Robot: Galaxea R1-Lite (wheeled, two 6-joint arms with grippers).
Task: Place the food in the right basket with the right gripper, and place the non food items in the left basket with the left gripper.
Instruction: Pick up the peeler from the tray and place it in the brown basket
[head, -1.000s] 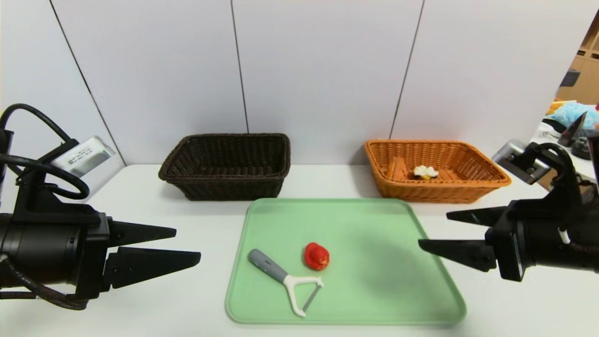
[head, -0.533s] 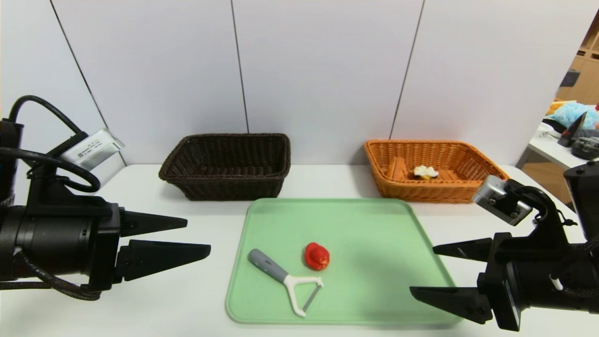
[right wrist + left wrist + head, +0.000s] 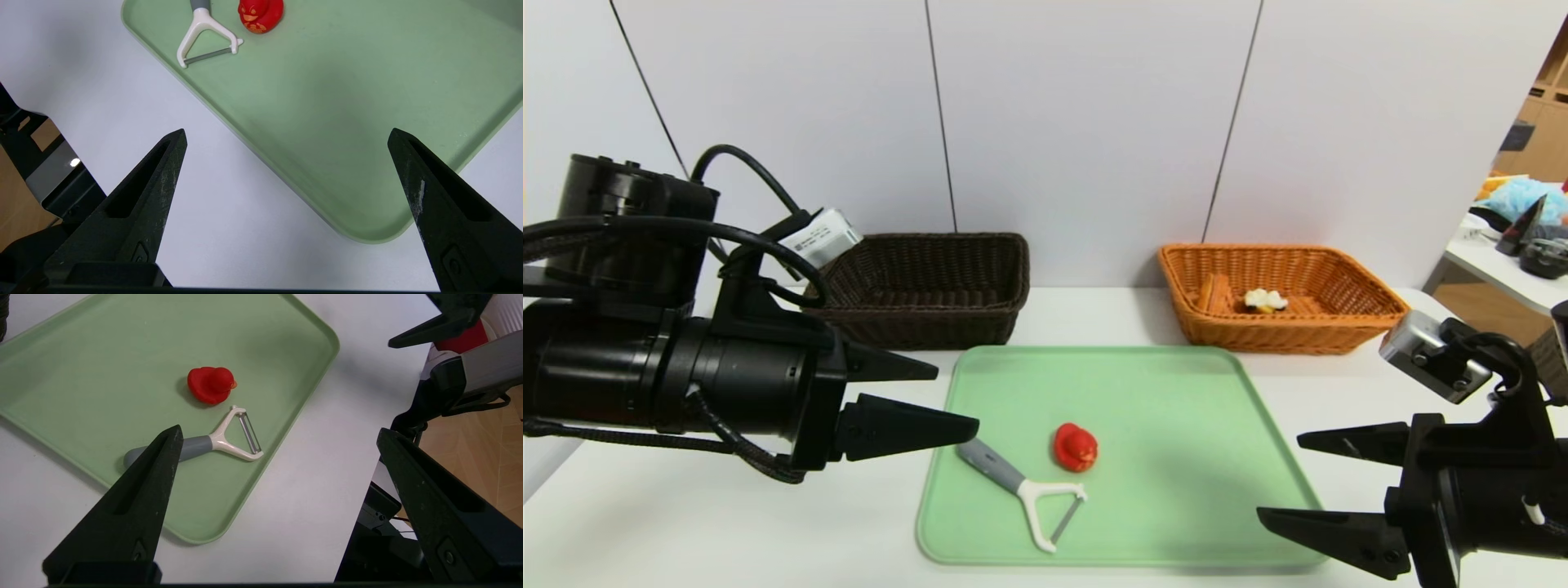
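Peeler [image 3: 1001,474]: lying flat on the green tray [image 3: 1176,388], near left part, red toy [image 3: 1076,447] just beside. Left gripper [image 3: 956,398]: over the tray's left edge, fingers spread, nothing pinched. Advised: centre over the grey handle, square across it, descend gently, close clear of the toy. Right gripper [image 3: 1281,478]: idle near the tray's right edge, fingers spread.
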